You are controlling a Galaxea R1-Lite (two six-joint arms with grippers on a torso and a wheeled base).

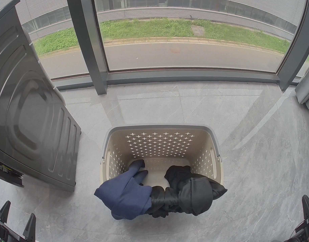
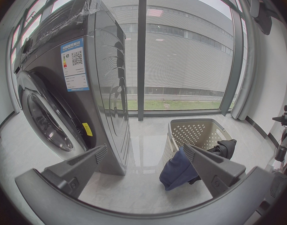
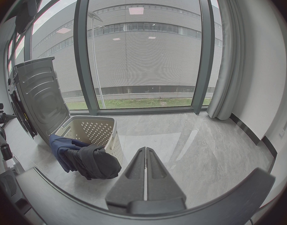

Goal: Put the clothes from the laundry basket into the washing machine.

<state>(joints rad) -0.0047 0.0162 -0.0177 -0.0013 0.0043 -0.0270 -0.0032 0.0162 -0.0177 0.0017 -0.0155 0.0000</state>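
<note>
A beige laundry basket (image 1: 161,142) (image 2: 193,132) (image 3: 93,128) stands on the floor in front of me. A navy garment (image 1: 126,194) (image 2: 176,171) (image 3: 60,146) and a black garment (image 1: 191,192) (image 2: 224,148) (image 3: 93,161) hang over its near rim. The dark grey washing machine (image 1: 30,118) (image 2: 87,88) (image 3: 40,94) stands to the left, its round door (image 2: 45,122) partly open. My left gripper (image 1: 16,219) (image 2: 143,150) is open and empty, low at the left, short of the basket. My right gripper (image 3: 145,150) is shut and empty, low at the right (image 1: 307,207).
A tall window with dark frames (image 1: 87,41) runs along the far side. A light curtain (image 1: 307,88) (image 3: 226,66) hangs at the right. Bare grey tile floor (image 1: 255,128) spreads around the basket, widest to its right.
</note>
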